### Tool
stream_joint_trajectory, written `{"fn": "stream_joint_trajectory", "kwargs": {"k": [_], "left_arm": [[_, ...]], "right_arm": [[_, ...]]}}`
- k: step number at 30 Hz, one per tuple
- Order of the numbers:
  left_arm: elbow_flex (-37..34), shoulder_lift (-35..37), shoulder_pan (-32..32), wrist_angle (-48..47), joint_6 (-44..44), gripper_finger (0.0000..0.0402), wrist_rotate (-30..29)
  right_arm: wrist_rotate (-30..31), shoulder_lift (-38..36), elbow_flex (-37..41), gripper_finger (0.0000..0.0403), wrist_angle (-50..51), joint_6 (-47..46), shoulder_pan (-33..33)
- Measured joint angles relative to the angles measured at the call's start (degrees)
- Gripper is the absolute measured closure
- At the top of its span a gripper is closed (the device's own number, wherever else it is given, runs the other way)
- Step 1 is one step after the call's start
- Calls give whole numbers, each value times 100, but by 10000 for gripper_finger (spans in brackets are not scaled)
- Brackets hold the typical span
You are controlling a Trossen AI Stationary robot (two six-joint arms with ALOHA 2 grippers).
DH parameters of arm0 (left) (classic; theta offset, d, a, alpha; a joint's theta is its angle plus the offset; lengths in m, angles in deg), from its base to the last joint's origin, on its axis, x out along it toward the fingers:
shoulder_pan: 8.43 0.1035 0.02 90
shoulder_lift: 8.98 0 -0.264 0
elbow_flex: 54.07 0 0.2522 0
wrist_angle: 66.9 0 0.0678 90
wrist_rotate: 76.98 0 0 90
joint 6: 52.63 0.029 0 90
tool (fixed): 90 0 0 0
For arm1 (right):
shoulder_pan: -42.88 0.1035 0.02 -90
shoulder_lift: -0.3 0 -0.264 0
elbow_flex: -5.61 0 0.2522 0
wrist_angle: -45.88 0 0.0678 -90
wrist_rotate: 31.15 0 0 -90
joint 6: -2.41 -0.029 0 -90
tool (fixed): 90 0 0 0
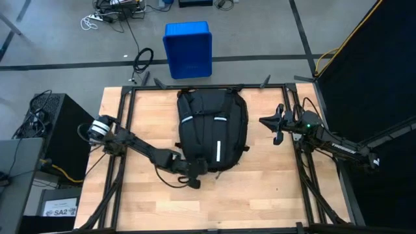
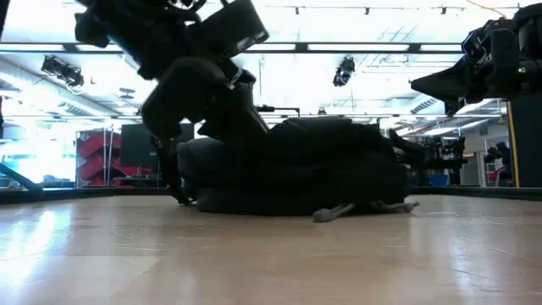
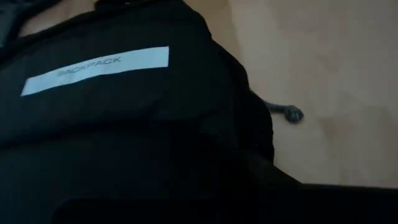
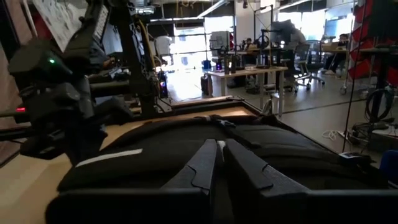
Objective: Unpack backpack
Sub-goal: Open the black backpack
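The black backpack (image 1: 211, 127) lies flat on the middle of the wooden table, its side with the thin white stripes (image 1: 218, 151) facing up. The left wrist view looks close onto it and its white label (image 3: 93, 68). My left gripper (image 1: 197, 171) is low at the backpack's near left corner; its fingers are lost in the dark there, and I take it as shut. My right gripper (image 4: 221, 152) is shut on nothing. It hangs level above the table's right side (image 1: 265, 121), pointing at the backpack (image 4: 186, 143). A strap end (image 2: 339, 212) lies on the table. My left gripper is at the backpack's near left corner (image 1: 195, 166), slanting down from the table's left side. Whether its fingers touch the fabric I cannot tell, because they merge with the black backpack in every view.
A blue plastic bin (image 1: 188, 49) stands on the floor beyond the table's far edge. Black frame rails (image 1: 123, 130) run along the table's left and right sides. Bare wood (image 1: 227, 201) lies between the backpack and the near edge.
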Motion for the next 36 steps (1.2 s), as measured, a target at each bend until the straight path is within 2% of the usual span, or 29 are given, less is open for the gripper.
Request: {"fn": "stream_joint_trajectory", "kwargs": {"k": [7, 13, 29, 36], "left_arm": [[31, 15, 35, 261, 399, 401, -370], [40, 15, 136, 735, 455, 401, -368], [44, 15, 210, 807, 675, 401, -315], [44, 17, 215, 826, 310, 401, -110]], "right_arm": [[-2, 0, 0, 398, -46, 0, -2], [-2, 0, 0, 395, -54, 0, 0], [-2, 0, 0, 397, -78, 0, 0], [-2, 0, 0, 396, -80, 1, 0]]}}
